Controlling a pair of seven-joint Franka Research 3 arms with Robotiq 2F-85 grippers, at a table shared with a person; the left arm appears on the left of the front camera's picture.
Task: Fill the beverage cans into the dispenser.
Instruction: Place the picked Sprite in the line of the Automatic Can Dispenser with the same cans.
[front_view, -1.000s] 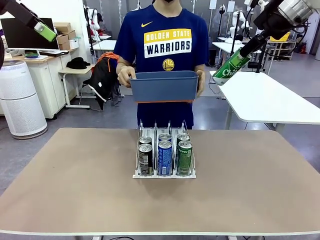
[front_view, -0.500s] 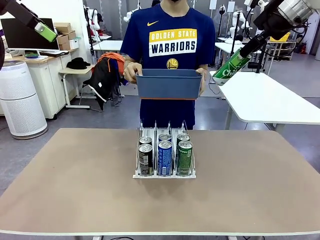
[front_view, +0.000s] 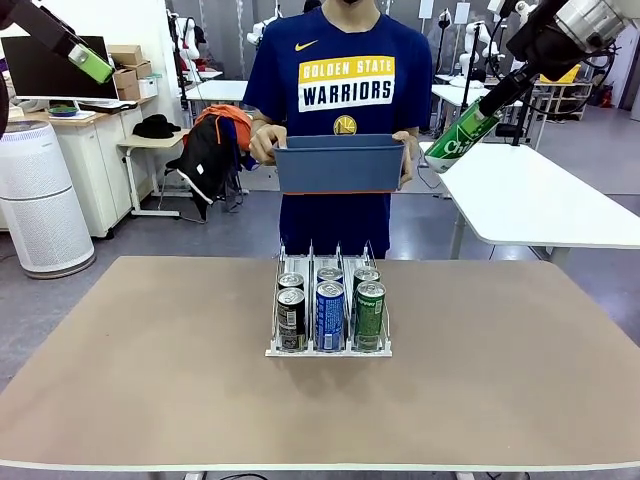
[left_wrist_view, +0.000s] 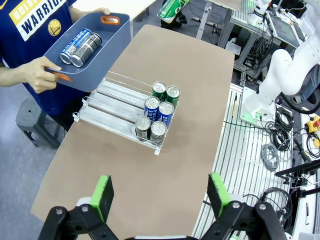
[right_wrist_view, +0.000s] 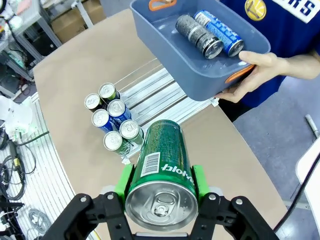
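Observation:
The dispenser (front_view: 328, 347) stands mid-table with several beverage cans (front_view: 330, 315) in its front: black in the left lane, blue in the middle, green on the right. High at the right, my right gripper (front_view: 492, 103) is shut on a green can (front_view: 460, 137), which tilts downward; the right wrist view shows that can (right_wrist_view: 162, 165) end-on between the pads. My left gripper (front_view: 85, 60) hangs high at the left, open and empty, its fingers (left_wrist_view: 104, 196) wide apart above the table. The dispenser's rear lanes (left_wrist_view: 112, 102) are bare.
A person at the far side holds a blue-grey bin (front_view: 340, 165) in both hands at chest height. A black can (right_wrist_view: 200, 35) and a blue can (right_wrist_view: 220, 32) lie in it. Bare table lies on both sides of the dispenser. A white table (front_view: 540, 200) stands behind on the right.
The person has shifted a little to the right with the bin and raised it slightly. Neither arm has moved, and the green can stays in the right gripper.

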